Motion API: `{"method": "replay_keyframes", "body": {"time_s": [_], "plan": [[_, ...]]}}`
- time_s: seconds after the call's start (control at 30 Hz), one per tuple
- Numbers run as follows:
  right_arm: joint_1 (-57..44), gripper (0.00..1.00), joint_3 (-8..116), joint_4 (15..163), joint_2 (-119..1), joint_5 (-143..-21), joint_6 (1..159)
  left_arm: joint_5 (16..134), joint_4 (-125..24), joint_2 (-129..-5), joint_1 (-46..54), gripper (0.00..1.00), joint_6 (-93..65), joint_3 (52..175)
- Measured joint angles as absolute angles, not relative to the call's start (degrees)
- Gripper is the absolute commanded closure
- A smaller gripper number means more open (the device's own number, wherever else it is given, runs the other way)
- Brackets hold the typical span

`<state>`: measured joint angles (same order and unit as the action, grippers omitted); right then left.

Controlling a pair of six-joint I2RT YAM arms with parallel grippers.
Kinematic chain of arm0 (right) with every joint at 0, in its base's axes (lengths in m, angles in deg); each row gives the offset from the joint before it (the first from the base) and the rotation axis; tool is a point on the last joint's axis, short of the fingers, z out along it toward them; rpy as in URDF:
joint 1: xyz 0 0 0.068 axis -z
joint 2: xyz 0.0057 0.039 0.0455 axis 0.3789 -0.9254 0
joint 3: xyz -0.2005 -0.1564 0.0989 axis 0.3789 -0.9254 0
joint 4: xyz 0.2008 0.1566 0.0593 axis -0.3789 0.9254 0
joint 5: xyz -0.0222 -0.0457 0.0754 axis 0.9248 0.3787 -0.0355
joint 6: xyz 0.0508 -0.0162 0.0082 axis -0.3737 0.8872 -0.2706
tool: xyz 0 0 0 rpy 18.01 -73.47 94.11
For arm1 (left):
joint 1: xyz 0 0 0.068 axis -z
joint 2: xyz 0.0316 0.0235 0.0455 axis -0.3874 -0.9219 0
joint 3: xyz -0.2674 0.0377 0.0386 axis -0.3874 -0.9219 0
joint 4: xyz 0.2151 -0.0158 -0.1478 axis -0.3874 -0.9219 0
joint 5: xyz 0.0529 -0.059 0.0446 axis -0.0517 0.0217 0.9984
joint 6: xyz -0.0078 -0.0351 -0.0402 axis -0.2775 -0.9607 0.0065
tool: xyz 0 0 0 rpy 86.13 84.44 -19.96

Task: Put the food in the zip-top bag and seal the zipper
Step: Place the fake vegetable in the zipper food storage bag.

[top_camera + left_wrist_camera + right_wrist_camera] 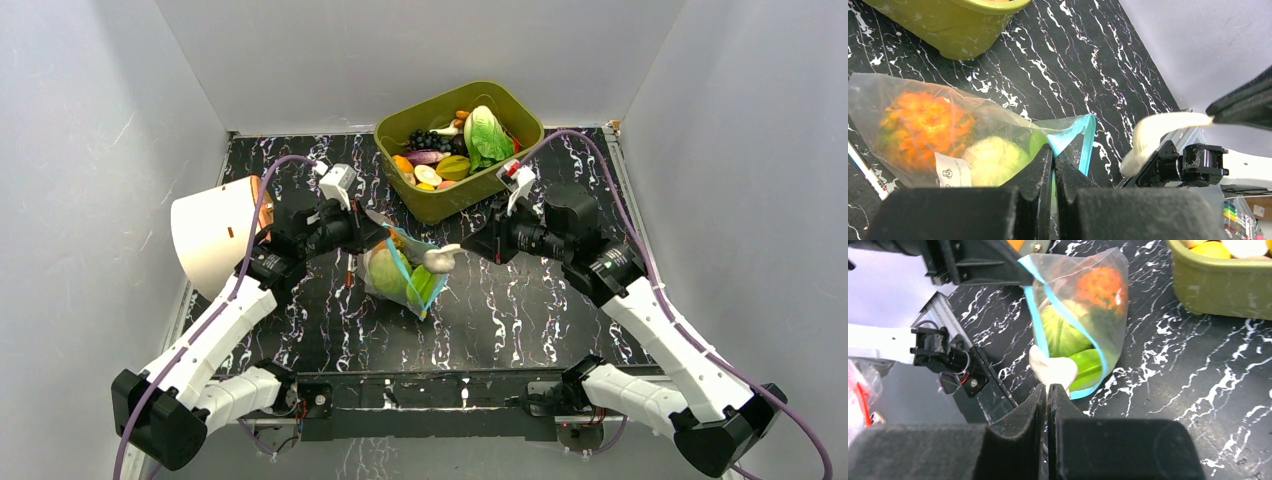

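Note:
The clear zip-top bag lies mid-table with its mouth held up. Inside it are an orange pineapple, a pale-green cabbage and a bright green piece. My left gripper is shut on the light-blue zipper at one corner of the mouth. My right gripper is shut on a cream-white piece of food, which hangs at the bag's open mouth, just short of the blue rim. From above, the white food sits between the two grippers.
An olive-green tub full of toy fruits and vegetables stands at the back, just behind the bag. A white cone-shaped object sits at the left edge beside the left arm. Grey walls enclose the black marbled table.

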<state>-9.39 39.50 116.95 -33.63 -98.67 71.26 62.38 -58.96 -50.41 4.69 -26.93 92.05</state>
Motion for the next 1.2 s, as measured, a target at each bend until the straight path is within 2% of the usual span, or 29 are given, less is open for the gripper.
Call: {"method": "replay_keyframes", "body": {"time_s": [0.2,0.43,0.67,0.97,1.2], "plan": [[-10.5,1.0,36.0,114.4,-31.6,-102.8,70.9,62.0,-58.9,-52.1,4.7,1.0,-28.3,92.6],[-14.5,1.0,34.4,111.9,-33.4,-99.8,71.2,60.7,-58.8,-52.1,4.7,1.0,-29.6,92.7],[-20.2,1.0,30.8,104.6,-35.8,-90.2,71.8,57.5,-57.7,-52.1,4.7,1.0,-32.0,92.7],[-26.9,1.0,19.1,85.9,-35.4,-77.4,75.9,54.6,-54.5,-50.9,4.7,1.0,-37.9,92.6],[-32.5,1.0,17.5,74.7,-35.4,-68.4,80.8,53.8,-49.2,-50.1,4.7,1.0,-43.7,90.7]]}}
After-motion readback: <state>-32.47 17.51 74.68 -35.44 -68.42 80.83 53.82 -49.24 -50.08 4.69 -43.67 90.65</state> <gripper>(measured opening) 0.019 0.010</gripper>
